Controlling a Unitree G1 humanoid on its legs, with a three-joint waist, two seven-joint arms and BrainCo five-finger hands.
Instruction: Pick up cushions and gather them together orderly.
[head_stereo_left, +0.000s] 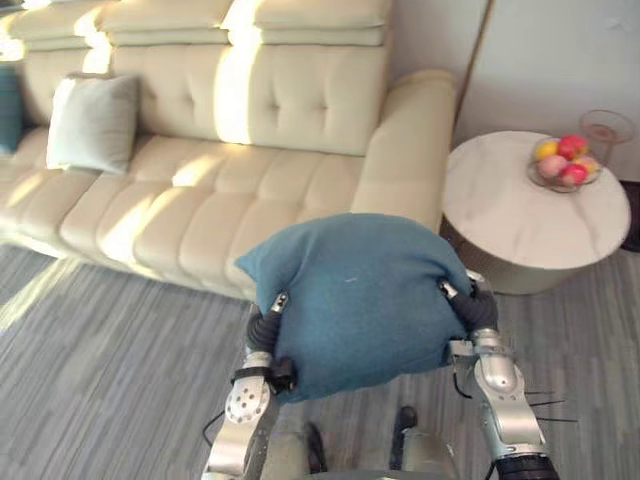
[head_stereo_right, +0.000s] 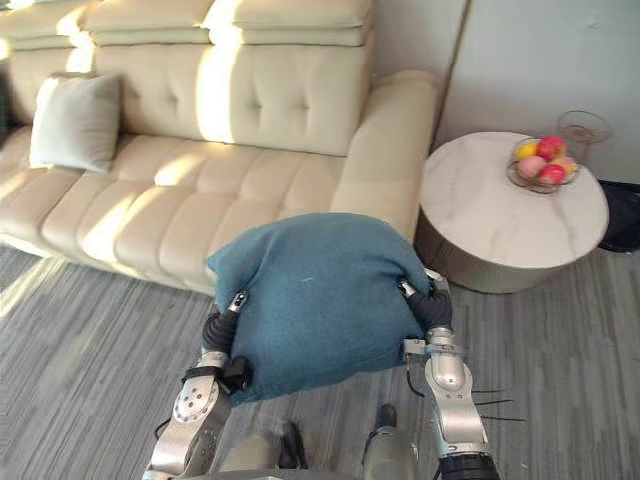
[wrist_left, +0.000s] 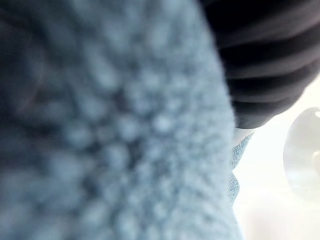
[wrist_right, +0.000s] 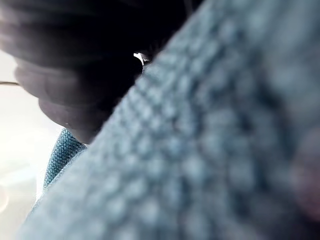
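Note:
A large teal cushion (head_stereo_left: 355, 300) hangs above the striped floor in front of the sofa, carried between both hands. My left hand (head_stereo_left: 266, 325) presses against its left side and my right hand (head_stereo_left: 478, 308) against its right side; the cushion covers only their fingertips, not their dark ribbed covers. Its weave lies right against the lens in the left wrist view (wrist_left: 110, 130) and the right wrist view (wrist_right: 210, 150). A pale grey-green cushion (head_stereo_left: 92, 122) leans upright against the sofa's backrest at the left. The edge of another teal cushion (head_stereo_left: 8, 105) shows at the far left.
The cream tufted sofa (head_stereo_left: 250, 190) spans the back, its armrest (head_stereo_left: 405, 140) just beyond the held cushion. A round white side table (head_stereo_left: 520, 215) stands at the right with a fruit bowl (head_stereo_left: 565, 165) and a glass vessel (head_stereo_left: 606, 128).

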